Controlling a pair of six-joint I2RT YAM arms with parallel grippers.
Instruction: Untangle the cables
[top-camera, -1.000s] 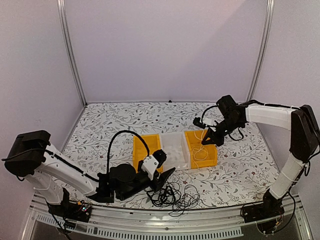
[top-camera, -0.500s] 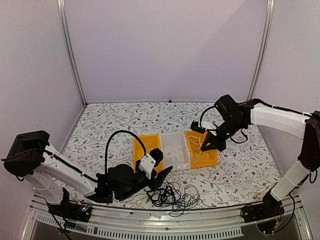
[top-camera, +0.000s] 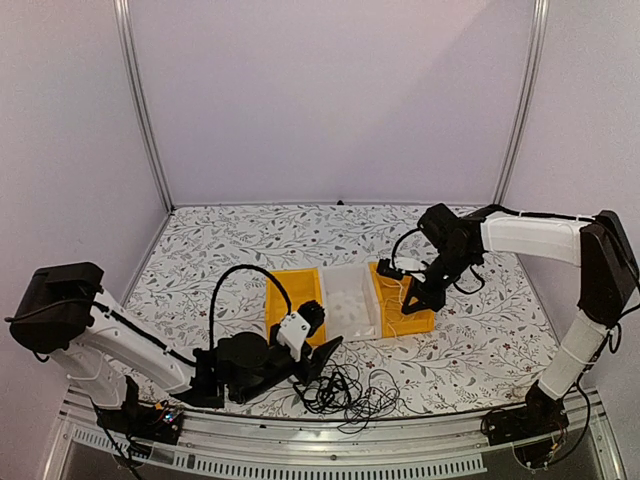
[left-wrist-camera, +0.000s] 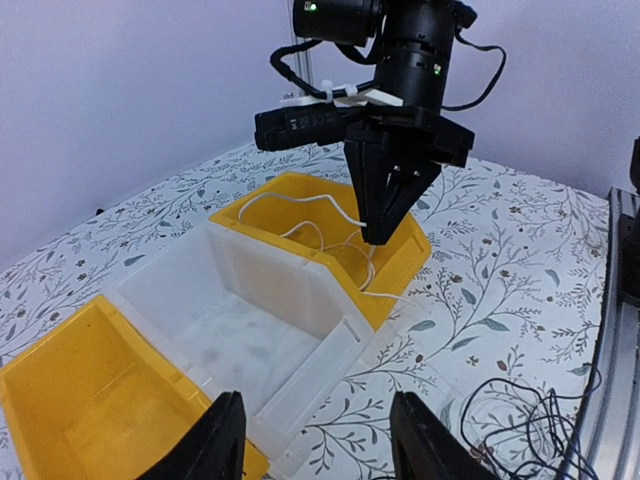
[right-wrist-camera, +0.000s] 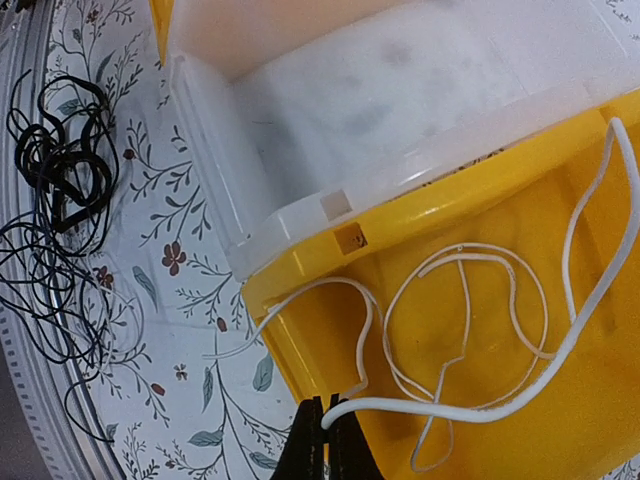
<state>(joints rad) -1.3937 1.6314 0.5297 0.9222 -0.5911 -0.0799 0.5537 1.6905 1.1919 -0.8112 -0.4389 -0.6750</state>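
A tangle of thin black cables (top-camera: 345, 388) lies on the patterned table near the front edge, also seen in the right wrist view (right-wrist-camera: 60, 200) and the left wrist view (left-wrist-camera: 535, 400). A pale white cable (right-wrist-camera: 470, 330) loops inside the right yellow bin (top-camera: 415, 328), one strand hanging over its wall onto the table. My right gripper (right-wrist-camera: 327, 425) is shut on that white cable's end, low over the bin (left-wrist-camera: 400, 270). My left gripper (left-wrist-camera: 318, 410) stands open and empty just in front of the bins, left of the black tangle.
Three bins sit side by side: a left yellow bin (top-camera: 280, 300), a translucent white bin (top-camera: 350, 325) and the right yellow one. The table's metal front rail (top-camera: 330, 440) runs just in front of the tangle. Thick black hoses loop off both arms.
My right gripper has come down and toward the front with the white cable, which now lies lower in the right yellow bin. The left gripper has shifted only slightly.
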